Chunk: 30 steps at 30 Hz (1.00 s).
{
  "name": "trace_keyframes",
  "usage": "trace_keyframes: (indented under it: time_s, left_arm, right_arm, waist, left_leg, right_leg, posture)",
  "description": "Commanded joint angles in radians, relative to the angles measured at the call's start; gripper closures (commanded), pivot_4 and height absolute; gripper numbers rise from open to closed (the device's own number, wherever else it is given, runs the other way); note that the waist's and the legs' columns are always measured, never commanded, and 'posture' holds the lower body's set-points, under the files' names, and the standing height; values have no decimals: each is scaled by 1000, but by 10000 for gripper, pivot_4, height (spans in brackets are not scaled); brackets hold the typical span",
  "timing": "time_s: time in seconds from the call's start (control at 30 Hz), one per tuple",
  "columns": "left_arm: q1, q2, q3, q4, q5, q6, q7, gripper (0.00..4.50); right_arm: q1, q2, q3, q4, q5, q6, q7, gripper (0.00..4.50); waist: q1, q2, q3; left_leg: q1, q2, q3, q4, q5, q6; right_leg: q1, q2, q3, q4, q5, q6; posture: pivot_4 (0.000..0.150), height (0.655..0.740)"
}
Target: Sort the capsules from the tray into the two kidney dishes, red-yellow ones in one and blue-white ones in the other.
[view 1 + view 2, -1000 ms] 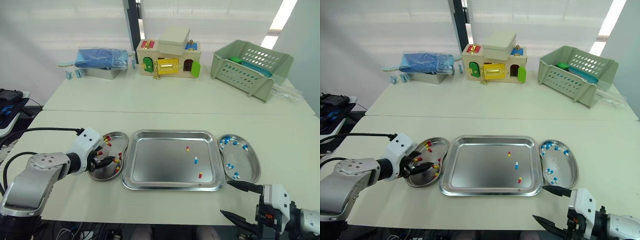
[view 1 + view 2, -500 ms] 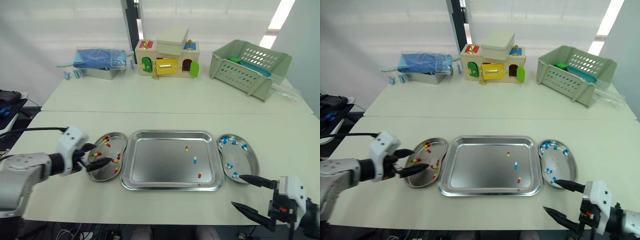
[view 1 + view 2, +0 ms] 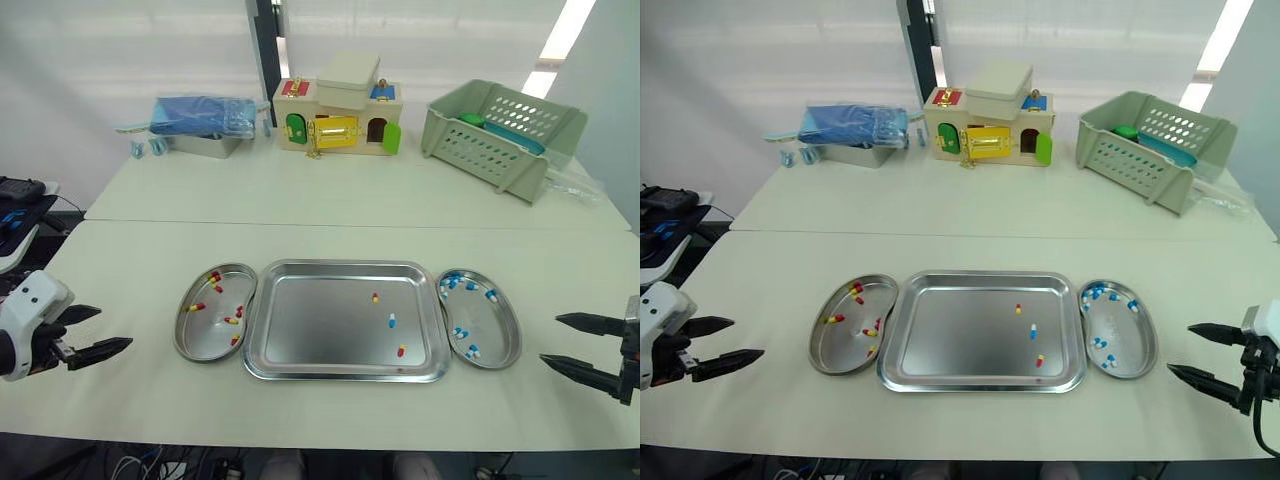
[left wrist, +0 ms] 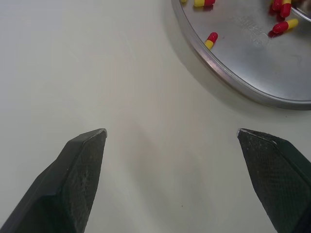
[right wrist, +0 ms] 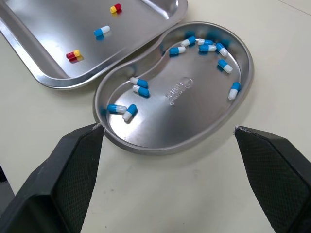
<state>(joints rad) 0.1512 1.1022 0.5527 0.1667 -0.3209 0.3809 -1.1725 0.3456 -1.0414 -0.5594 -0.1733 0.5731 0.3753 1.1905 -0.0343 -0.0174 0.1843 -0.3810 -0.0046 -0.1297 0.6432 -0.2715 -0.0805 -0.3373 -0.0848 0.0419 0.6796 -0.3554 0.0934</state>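
Note:
The steel tray (image 3: 310, 330) lies mid-table and holds two red-yellow capsules (image 3: 375, 297) (image 3: 401, 351) and one blue-white capsule (image 3: 391, 320). The left kidney dish (image 3: 205, 338) holds several red-yellow capsules. The right kidney dish (image 3: 497, 335) holds several blue-white ones. My left gripper (image 3: 113, 328) hovers open and empty near the table's left edge, well left of its dish (image 4: 252, 63). Right of the other dish (image 5: 194, 111), my right gripper (image 3: 549, 339) is open and empty too.
At the back of the table stand a blue bag on a metal box (image 3: 203, 122), a wooden toy house (image 3: 338, 117) and a green basket (image 3: 500, 130). Bare tabletop lies in front of the tray and beside both dishes.
My left gripper has drawn back out of the left dish toward the table's left edge. The right gripper has moved from below the right dish out to the right.

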Motion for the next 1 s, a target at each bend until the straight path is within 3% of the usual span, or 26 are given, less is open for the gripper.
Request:
trace_keyframes:
  time_s: [0.03, 0.73, 0.87, 1.0]
  left_arm:
    - [51, 6, 90, -4, 7, -29, 4, 465]
    - [169, -96, 159, -193, -49, -49, -1, 465]
    - [231, -217, 148, -406, -152, -102, -42, 465]
    - [360, -409, 67, -652, -225, -167, -23, 465]
  right_arm:
    - [-63, -20, 25, 57, -27, -18, 23, 0]
    - [-195, -27, 73, 221, -118, -59, 78, 0]
    - [-248, -47, 88, 285, -131, -62, 87, 0]
    - [-290, -62, 111, 299, -135, -58, 96, 0]
  waist:
    - [-4, 0, 0]
    - [-7, 0, 0]
    - [-8, 1, 0]
    - [-14, 1, 0]
  left_leg:
    - [0, 0, 0, 0, 0, 0]
    - [0, 0, 0, 0, 0, 0]
    - [0, -1, 2, 0, 0, 0]
    - [0, 0, 3, 0, 0, 0]
  right_leg:
    - [0, 0, 0, 0, 0, 0]
    - [0, 0, 0, 0, 0, 0]
    - [0, -1, 2, 0, 0, 0]
    - [0, -2, 2, 0, 0, 0]
  posture:
    - [1500, 7400]
    - [1500, 7400]
    - [1500, 7400]
    - [1500, 7400]
